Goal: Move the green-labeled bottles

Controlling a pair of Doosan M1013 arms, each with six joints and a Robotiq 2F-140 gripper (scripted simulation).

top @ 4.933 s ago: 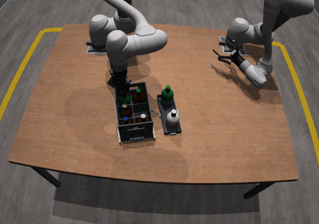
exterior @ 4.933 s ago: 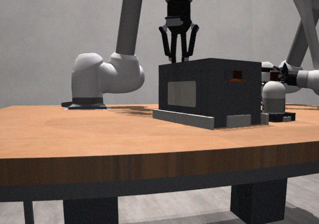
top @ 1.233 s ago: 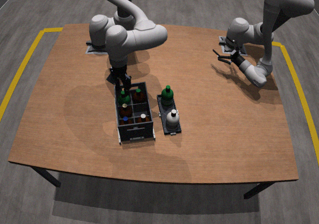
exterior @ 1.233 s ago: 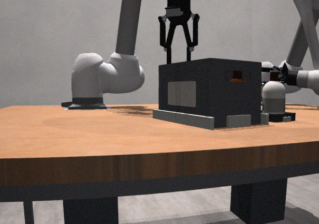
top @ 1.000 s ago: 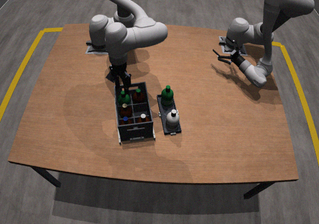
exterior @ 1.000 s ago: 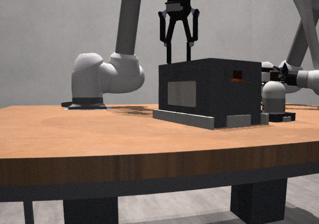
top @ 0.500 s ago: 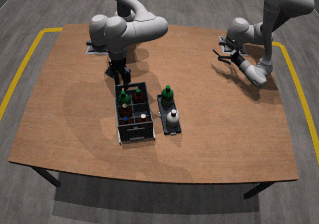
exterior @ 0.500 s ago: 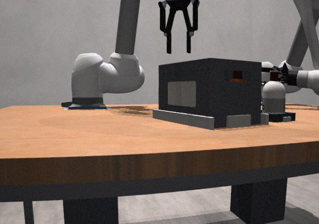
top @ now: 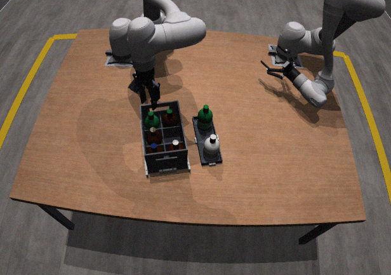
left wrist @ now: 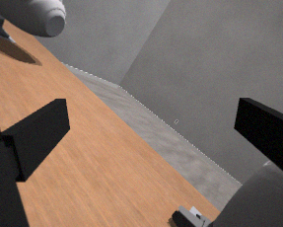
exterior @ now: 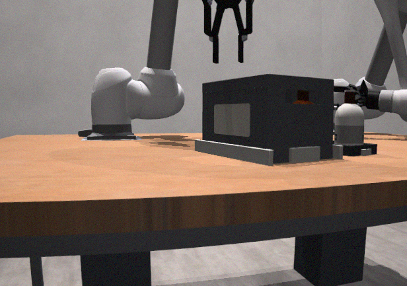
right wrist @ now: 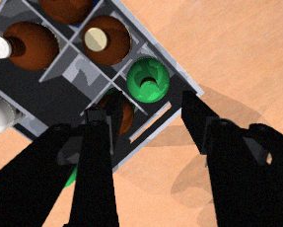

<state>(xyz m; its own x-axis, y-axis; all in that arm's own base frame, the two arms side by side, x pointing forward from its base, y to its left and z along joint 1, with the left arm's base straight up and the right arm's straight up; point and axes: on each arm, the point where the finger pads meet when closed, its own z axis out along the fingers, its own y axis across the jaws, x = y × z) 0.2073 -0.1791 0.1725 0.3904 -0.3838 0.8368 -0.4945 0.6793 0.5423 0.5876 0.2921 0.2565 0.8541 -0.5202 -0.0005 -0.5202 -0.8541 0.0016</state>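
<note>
Yellow lines [top: 23,91] mark the grey floor [top: 178,248].

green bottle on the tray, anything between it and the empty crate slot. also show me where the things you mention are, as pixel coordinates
Yes, the crate's tray-side wall [top: 182,124] [right wrist: 32,133] stands between the green bottle [top: 205,119] [right wrist: 71,177] and the empty slot [top: 172,134] [right wrist: 54,99]. Nothing else visible does.
</note>
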